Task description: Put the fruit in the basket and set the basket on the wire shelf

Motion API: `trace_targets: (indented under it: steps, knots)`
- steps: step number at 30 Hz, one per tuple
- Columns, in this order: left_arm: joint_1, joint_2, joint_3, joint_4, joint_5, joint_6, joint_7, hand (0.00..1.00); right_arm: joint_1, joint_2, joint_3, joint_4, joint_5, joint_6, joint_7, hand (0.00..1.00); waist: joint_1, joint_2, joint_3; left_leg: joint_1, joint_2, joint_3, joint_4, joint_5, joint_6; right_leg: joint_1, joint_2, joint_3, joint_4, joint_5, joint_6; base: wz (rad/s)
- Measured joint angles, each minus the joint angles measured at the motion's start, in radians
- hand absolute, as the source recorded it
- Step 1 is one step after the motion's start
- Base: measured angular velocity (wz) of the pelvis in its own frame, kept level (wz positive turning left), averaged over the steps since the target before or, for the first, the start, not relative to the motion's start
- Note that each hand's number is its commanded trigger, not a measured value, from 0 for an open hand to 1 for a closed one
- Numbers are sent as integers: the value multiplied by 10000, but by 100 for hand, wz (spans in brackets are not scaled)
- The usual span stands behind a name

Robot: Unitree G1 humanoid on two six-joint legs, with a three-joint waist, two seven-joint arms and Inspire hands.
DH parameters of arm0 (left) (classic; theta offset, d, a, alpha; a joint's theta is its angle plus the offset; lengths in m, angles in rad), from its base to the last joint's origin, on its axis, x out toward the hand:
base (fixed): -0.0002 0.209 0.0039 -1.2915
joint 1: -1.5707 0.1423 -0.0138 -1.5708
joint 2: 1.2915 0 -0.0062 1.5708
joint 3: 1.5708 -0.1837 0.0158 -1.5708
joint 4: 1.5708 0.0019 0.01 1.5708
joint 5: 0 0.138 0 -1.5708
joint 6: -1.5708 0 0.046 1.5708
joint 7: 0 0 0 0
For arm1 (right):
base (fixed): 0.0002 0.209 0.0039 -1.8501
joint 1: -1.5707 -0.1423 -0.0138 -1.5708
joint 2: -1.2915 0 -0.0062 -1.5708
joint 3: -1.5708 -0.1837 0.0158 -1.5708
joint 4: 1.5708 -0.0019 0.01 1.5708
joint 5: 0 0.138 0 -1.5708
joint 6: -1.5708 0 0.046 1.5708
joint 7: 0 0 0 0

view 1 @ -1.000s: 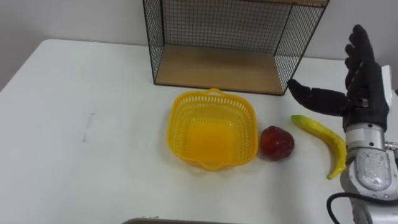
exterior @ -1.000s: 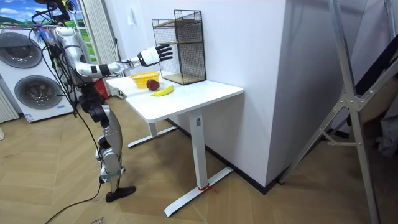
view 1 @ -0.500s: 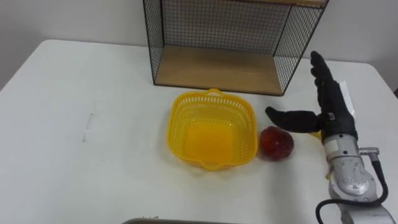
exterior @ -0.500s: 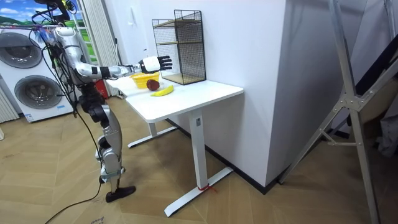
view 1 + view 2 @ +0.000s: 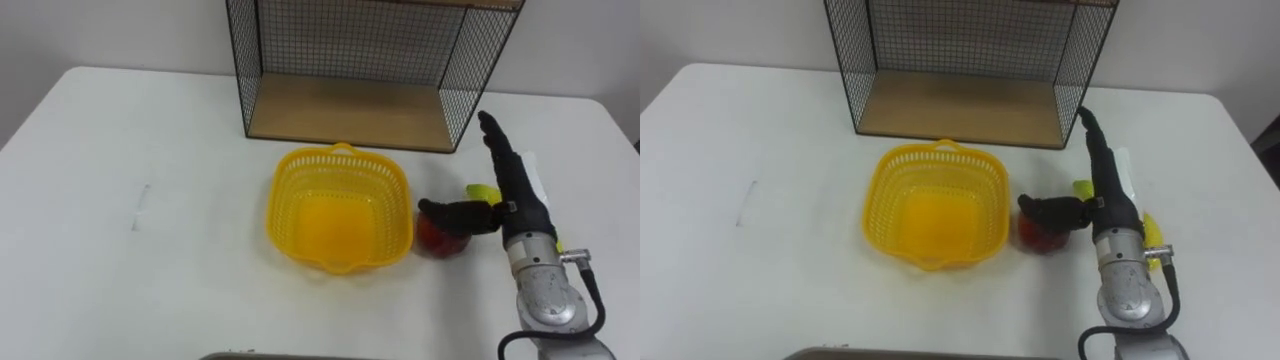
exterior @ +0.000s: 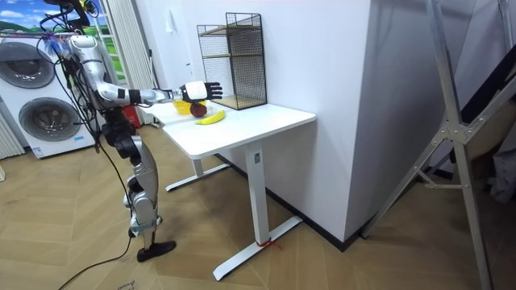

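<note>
An empty yellow plastic basket [image 5: 340, 222] sits in the middle of the white table [image 5: 150, 150]. Just right of it lies a red apple [image 5: 432, 240]. My right hand [image 5: 515, 200] is low over the table with straight fingers pointing toward the shelf. Its thumb [image 5: 455, 214] reaches left across the top of the apple. The hand hides most of the banana [image 5: 482, 191]; a yellow tip shows beside it. The black wire shelf [image 5: 350, 110] with a wooden floor stands at the back of the table, its open side facing me.
In the room view I stand at the end of the table [image 6: 242, 129] nearest the room view's left, right arm stretched over it. The table top left of the basket is bare white. Washing machines [image 6: 40, 105] stand behind me.
My right hand has come down and moved left from above the banana to the apple; its thumb now lies over the apple and the hand covers the banana. Basket and fruit have not moved.
</note>
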Motion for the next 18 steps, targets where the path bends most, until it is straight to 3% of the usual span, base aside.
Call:
trace_targets:
  steps: [7,18]
  knots:
    - [34,-5,4,-1,205,57,0,0,183,15,3,-1,-57,4,197,0,-7,-8,-48,1,7,-1,7,0,1,12,4,-16,5,21,-2,0]
    - [-7,-87,5,-2,266,55,0,0,203,20,4,-2,-387,4,581,0,-37,-28,-40,-11,13,-4,28,-1,0,35,1,-53,-2,22,-2,0]
